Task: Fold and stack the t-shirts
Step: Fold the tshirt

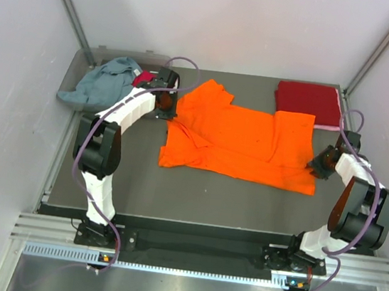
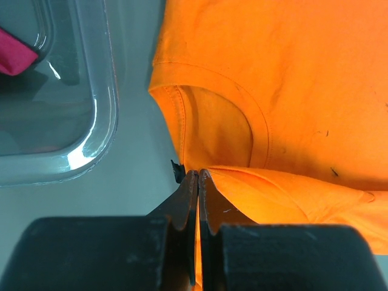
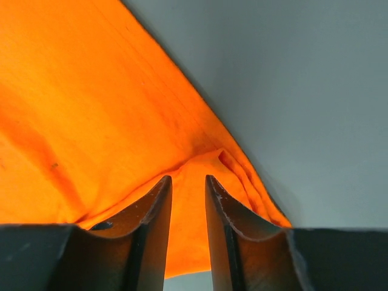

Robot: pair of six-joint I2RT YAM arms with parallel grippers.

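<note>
The bright orange t-shirt [image 1: 238, 140] lies spread on the dark table, partly folded, with its hem end at the right. My left gripper [image 1: 172, 114] is shut on its left edge beside the collar; the left wrist view shows the jaws [image 2: 198, 173] pinched on orange cloth [image 2: 291, 73]. My right gripper [image 1: 313, 167] is at the shirt's right lower corner; its narrow jaws [image 3: 188, 179] are open over a bunched fold of the orange cloth [image 3: 79, 109]. A folded dark red t-shirt [image 1: 307, 103] lies at the back right on a pink one [image 1: 340, 111].
A clear plastic bin [image 1: 69, 93] stands at the back left, holding a grey-blue t-shirt [image 1: 106, 80] and a magenta one [image 1: 144, 78]. Its rounded corner [image 2: 91, 139] is close to my left gripper. White walls enclose the table on three sides.
</note>
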